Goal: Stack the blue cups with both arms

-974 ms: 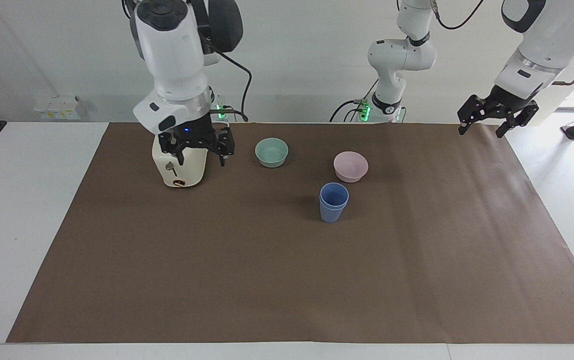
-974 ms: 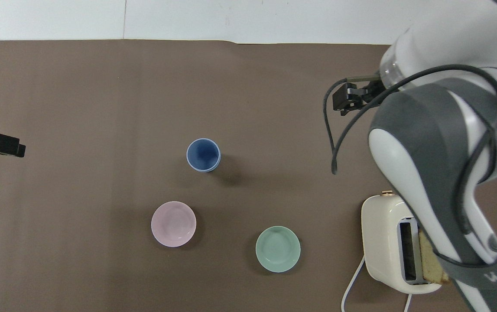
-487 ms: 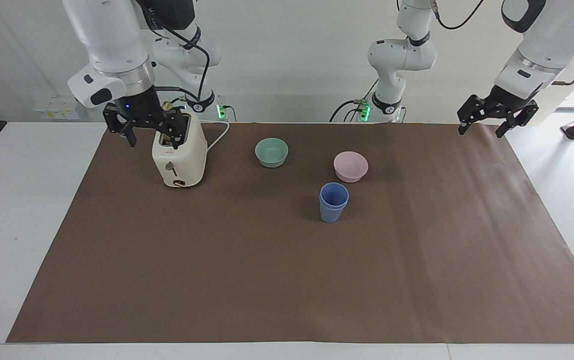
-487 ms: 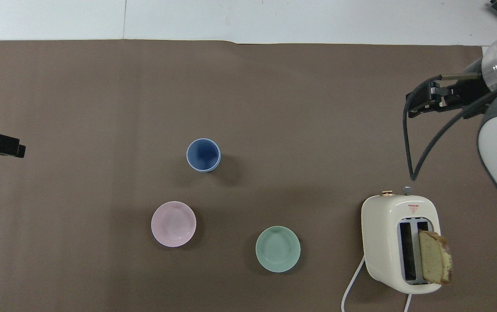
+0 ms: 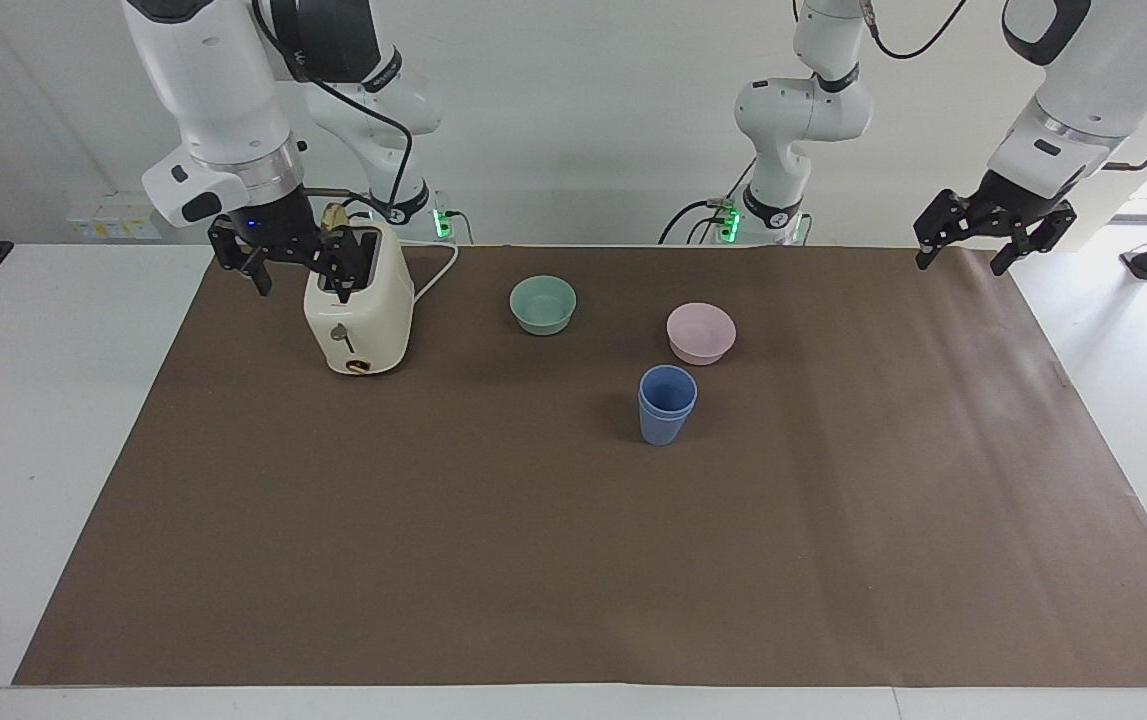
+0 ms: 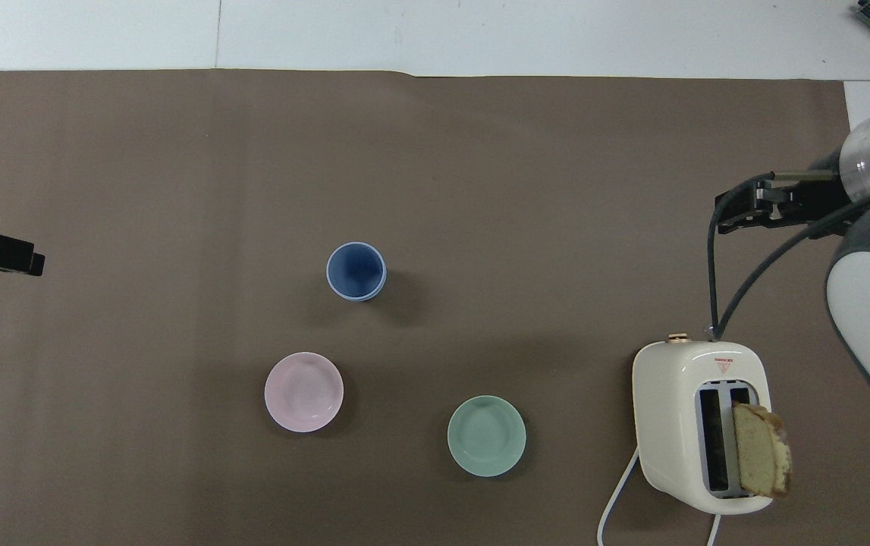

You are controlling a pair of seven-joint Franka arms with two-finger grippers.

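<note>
Right hand [image 5: 298,272] beside toaster [image 5: 357,312]; nested blue cups [image 5: 667,403] unobstructed.

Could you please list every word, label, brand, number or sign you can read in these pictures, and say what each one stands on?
None can be read.
Toaster: a small red triangle sign with a line of print on its top, by the slots, too small to read.
Blue cups, pink bowl, green bowl: no print visible.
</note>
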